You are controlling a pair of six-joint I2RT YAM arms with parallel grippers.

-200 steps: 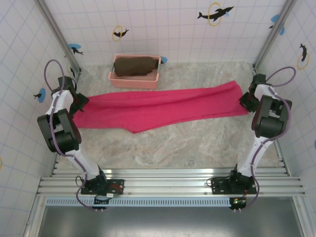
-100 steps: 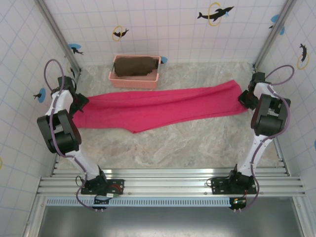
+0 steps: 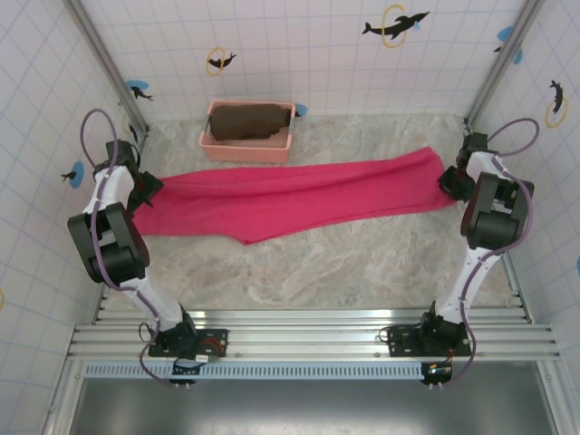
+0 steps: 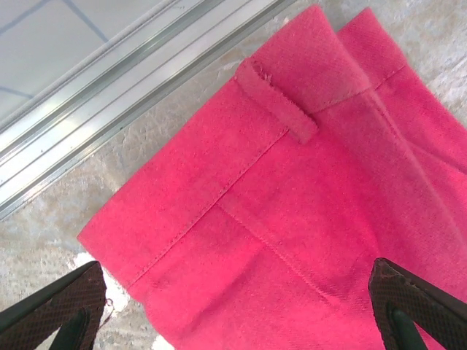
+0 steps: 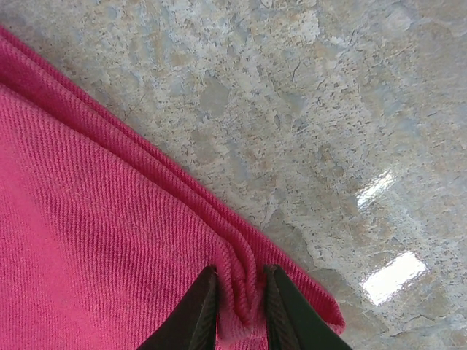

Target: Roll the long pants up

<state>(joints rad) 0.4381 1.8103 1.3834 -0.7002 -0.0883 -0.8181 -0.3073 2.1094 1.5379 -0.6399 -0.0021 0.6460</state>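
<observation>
left gripper (image 4: pixel 235 313): fingers wide apart, holding nothing, over the waistband, left of the pink plastic basket (image 3: pixel 245 154); probably ready to pin this end.
long pants (image 3: pixel 299 195): bright magenta soft fabric trousers, stretched flat just before the basket, for rolling.
right gripper (image 5: pixel 238 310): fingers pinch the hem, right of the basket; likely the roll starts here.

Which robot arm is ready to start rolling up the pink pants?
Probably the right arm: its jaws pinch the hem of the long pants, while the left arm's jaws hang open above the waistband.
</observation>
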